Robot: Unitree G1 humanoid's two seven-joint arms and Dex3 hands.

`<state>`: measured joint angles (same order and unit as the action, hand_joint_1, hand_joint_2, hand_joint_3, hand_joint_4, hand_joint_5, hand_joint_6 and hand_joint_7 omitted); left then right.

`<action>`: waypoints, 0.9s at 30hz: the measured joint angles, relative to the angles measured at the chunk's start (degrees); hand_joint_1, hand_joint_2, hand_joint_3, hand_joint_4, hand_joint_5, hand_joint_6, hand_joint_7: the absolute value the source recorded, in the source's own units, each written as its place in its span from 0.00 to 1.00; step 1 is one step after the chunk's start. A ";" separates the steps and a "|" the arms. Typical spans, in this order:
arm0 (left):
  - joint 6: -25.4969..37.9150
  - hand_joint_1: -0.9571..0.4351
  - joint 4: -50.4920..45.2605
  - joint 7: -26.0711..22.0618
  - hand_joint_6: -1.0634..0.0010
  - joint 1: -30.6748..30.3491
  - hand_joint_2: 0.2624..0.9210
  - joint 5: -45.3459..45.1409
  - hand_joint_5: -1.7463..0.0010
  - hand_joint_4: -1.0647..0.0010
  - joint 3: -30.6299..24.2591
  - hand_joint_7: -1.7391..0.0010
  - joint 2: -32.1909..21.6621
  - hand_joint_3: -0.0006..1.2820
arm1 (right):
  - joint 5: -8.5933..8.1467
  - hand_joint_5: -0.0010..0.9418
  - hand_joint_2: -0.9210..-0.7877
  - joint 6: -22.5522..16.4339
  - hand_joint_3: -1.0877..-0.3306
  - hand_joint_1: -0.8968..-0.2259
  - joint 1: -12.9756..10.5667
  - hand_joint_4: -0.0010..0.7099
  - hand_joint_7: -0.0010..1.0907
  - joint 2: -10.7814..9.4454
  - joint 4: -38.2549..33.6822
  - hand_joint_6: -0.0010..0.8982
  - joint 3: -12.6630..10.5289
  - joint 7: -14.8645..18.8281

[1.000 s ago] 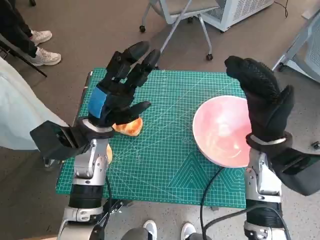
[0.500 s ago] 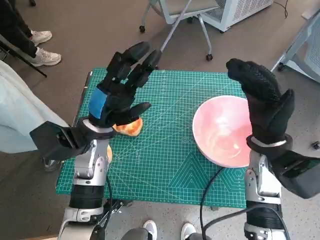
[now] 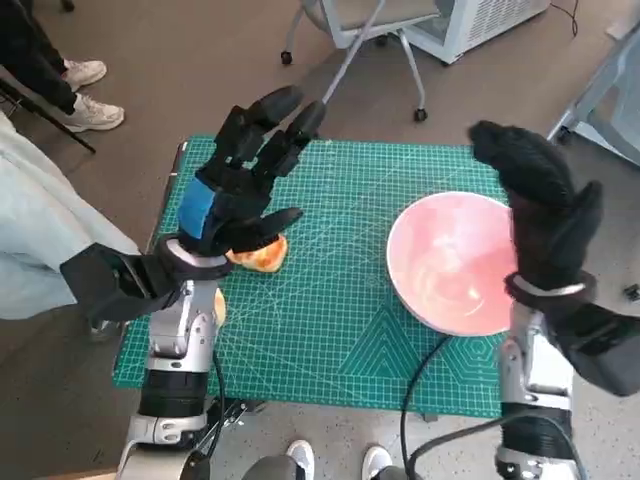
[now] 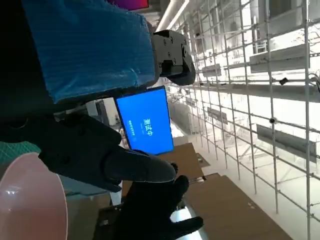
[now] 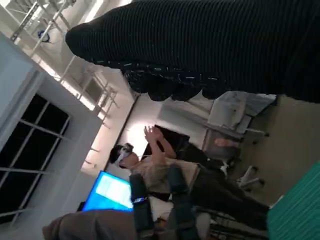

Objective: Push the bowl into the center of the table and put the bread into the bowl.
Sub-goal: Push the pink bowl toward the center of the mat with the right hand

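Green cutting mat (image 3: 330, 330) covers the small table, with grey floor, a wheeled chair (image 3: 370, 30) and a person's white shoes (image 3: 80, 95) around it. On the mat's right side sits the pink bowl (image 3: 445, 265), holding nothing and not yet at the center; its rim also shows in the left wrist view (image 4: 30, 200). The bread (image 3: 258, 253) lies on the mat near the left edge, well apart from the bowl. Above the bread hangs the left hand (image 3: 240, 185), raised off the table with its fingers spread and holding nothing, likely waiting its turn. Beside the bowl's far right rim the right hand (image 3: 540, 210) is also lifted, fingers together and empty, seemingly placed to push the bowl leftward. The right wrist view shows a standing person (image 5: 150, 170) with raised hands and a blue screen (image 5: 112, 192).
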<state>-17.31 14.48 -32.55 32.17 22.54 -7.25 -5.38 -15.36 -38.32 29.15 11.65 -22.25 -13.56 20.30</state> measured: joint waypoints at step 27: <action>-2.12 0.32 2.92 0.36 1.00 -1.03 1.00 -0.03 0.99 0.80 -0.70 0.65 0.51 0.19 | 3.55 0.00 0.00 -7.32 0.35 0.56 5.03 0.23 0.31 8.25 -42.98 0.19 -11.23 -15.65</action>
<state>-19.43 17.40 -32.19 31.14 22.51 -7.94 -4.86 -11.81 -45.64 34.18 19.91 -65.23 -24.79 4.65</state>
